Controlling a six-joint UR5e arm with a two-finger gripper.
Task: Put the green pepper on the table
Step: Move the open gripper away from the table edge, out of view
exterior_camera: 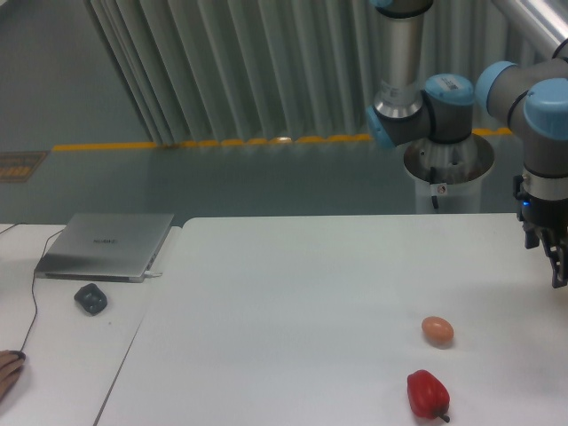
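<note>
1. I see the table (pixel 293 293) filling the middle and right of my view, with the narrower desk (pixel 80 355) just beside it at nine o'clock.
2. The egg (pixel 437 330) lies on the table toward four o'clock from its middle.
3. The red pepper (pixel 427 394) lies near the egg, at six o'clock from it, closer to me.
4. The gripper (pixel 556 257) hangs over the table's three o'clock edge, well apart from the egg, at two o'clock from it.
5. The laptop (pixel 108 246) sits on the desk's far part.
6. A mouse (pixel 90 298) lies near the laptop, at six o'clock from it.
7. A cable (pixel 34 302) runs along the desk at nine o'clock from the mouse.
</note>
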